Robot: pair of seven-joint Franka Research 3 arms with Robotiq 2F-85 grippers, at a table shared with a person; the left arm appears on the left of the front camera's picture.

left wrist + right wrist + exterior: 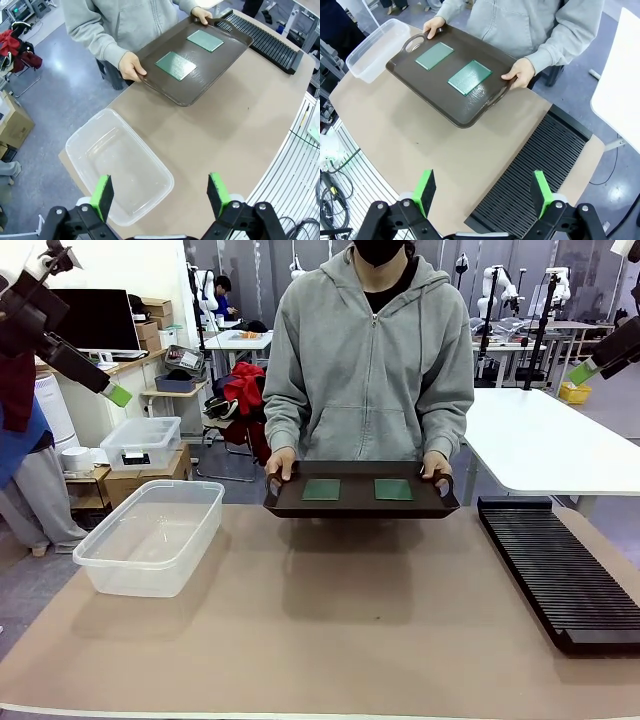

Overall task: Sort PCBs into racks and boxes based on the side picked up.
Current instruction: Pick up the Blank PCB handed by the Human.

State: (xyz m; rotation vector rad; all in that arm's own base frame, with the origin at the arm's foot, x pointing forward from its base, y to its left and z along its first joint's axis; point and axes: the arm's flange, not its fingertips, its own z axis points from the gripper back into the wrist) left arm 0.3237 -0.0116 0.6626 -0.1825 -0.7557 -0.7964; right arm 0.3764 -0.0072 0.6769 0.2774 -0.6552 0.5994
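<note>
Two green PCBs (321, 490) (393, 489) lie flat side by side on a dark brown tray (360, 508). A person holds that tray by both handles just above the table's far edge. The clear box (150, 535) stands on the table's left and holds nothing; the black slotted rack (560, 570) lies along the right. My left gripper (160, 192) hangs open high over the box (120, 170), well away from the PCBs (175, 65) (205, 40). High over the rack (535, 180), my right gripper (485, 192) is open too, with the PCBs (435, 55) (469, 77) far ahead.
The person's hands (281, 462) (437, 464) grip the tray's ends. A smaller lidded clear container (140, 443) sits on cardboard boxes off the table at back left, and a white table (550, 440) stands beyond the rack. Bare tan tabletop (350, 620) lies between box and rack.
</note>
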